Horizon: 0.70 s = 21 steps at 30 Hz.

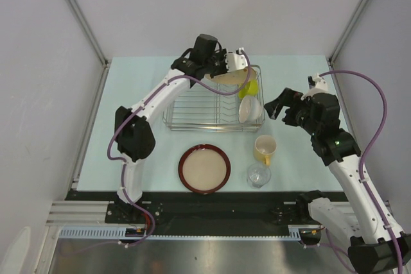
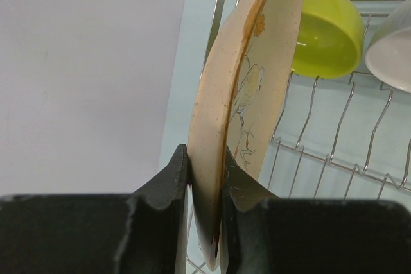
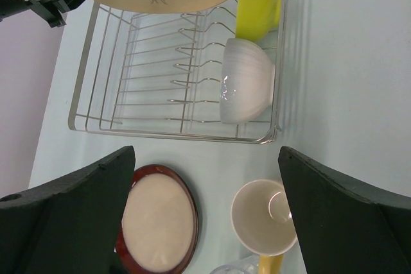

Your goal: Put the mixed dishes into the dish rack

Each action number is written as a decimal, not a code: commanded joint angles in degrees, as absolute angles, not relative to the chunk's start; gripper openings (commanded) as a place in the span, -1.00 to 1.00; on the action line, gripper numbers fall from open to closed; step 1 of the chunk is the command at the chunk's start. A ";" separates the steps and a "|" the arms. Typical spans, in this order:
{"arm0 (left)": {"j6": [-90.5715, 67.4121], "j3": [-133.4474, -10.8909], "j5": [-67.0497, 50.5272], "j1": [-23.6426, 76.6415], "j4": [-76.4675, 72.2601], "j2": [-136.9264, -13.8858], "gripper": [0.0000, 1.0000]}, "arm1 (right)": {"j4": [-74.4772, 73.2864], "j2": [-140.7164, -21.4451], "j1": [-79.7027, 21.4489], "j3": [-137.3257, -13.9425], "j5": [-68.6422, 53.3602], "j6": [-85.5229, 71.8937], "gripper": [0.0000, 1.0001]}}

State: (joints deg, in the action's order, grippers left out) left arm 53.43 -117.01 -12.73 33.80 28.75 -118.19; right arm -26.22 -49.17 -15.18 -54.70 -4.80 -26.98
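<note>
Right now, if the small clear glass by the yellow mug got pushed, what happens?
The small clear glass stands upright, so a push would probably slide it, perhaps tip it. Being glass, it's likely fragile and slippery to grip.

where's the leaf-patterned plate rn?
Top view: the tan leaf-patterned plate is clamped in the jaws of the left gripper, above the far right corner of the dish rack, beside the lime-green bowl.
</note>
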 commanded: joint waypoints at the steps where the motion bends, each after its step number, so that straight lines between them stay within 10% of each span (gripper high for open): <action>1: 53.00 -119.53 -14.42 33.93 20.13 -113.82 -0.99 | -24.26 -48.60 -14.85 -54.49 -5.63 -27.33 1.00; 21: 53.53 -113.64 -10.81 32.96 17.31 -116.45 -0.99 | -24.26 -48.25 -14.77 -54.14 -6.15 -27.16 0.99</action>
